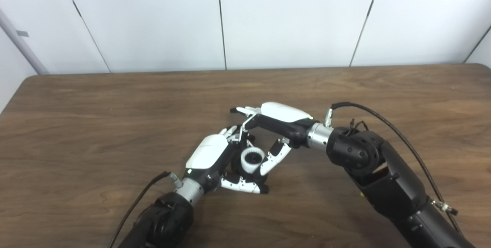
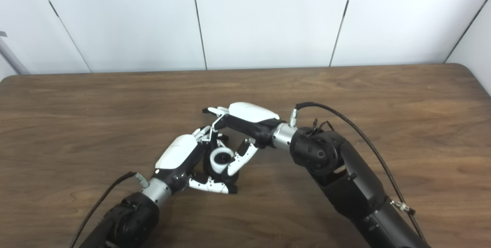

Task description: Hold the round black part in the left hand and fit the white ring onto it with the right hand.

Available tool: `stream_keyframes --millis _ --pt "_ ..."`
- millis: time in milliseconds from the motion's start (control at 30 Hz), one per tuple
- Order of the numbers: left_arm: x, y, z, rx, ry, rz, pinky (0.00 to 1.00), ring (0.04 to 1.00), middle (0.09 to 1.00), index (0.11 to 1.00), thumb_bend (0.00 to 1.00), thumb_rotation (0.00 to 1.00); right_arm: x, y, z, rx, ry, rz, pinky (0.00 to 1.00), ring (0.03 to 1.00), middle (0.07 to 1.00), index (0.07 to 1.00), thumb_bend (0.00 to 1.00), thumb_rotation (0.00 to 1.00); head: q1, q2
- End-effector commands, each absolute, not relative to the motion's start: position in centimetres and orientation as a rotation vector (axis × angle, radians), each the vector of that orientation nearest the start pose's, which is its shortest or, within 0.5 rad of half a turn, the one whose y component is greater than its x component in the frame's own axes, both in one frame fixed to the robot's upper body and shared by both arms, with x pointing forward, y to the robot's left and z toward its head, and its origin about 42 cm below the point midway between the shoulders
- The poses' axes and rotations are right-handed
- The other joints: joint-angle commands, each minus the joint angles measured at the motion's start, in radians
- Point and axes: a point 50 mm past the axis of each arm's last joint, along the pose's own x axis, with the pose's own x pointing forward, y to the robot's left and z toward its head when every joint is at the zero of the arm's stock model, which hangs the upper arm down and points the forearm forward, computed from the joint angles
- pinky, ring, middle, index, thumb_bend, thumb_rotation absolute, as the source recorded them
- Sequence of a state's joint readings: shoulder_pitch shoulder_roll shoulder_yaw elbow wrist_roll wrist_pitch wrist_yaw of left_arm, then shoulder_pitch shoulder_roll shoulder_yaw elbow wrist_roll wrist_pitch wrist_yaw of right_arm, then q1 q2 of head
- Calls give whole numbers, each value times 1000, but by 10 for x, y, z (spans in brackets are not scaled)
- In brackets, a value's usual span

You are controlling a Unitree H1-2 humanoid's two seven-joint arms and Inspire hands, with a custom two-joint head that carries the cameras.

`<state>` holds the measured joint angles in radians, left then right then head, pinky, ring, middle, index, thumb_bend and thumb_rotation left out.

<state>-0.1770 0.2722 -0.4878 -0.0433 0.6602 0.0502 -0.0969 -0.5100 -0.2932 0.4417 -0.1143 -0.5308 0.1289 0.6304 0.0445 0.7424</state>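
even, bright overhead light, soft faint shadows, slightly soft focus throughout

This looks like a lab or test room rather than a home: a plain wood-grain worktop (image 1: 115, 98) with rounded corners stands against bare white wall panels (image 1: 291, 17) split by thin dark seams (running up toward 12 o'clock), with black cabled robot arms (image 1: 387, 179) over it.

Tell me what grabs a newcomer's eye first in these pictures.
The two black-and-white robot hands meeting at the middle of the brown wooden table stand out. The left hand cradles a round black part with a toothed white ring on top, and the right hand arches over it, its thumb beside the ring.
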Motion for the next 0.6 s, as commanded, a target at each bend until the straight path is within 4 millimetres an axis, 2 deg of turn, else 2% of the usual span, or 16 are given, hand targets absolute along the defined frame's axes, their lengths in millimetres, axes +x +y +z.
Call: stream_keyframes --millis 0,567 --pt "291 157 101 1000 -129 -622 1000 986 836 479 520 48 378 -127 258 -1042 -339 855 1000 1000 1000 982 999 501 0 0" --pt "292 158 99 1008 -125 -625 1000 986 835 479 520 48 376 -131 257 -1007 -317 843 1000 1000 1000 1000 1000 513 0 -4"
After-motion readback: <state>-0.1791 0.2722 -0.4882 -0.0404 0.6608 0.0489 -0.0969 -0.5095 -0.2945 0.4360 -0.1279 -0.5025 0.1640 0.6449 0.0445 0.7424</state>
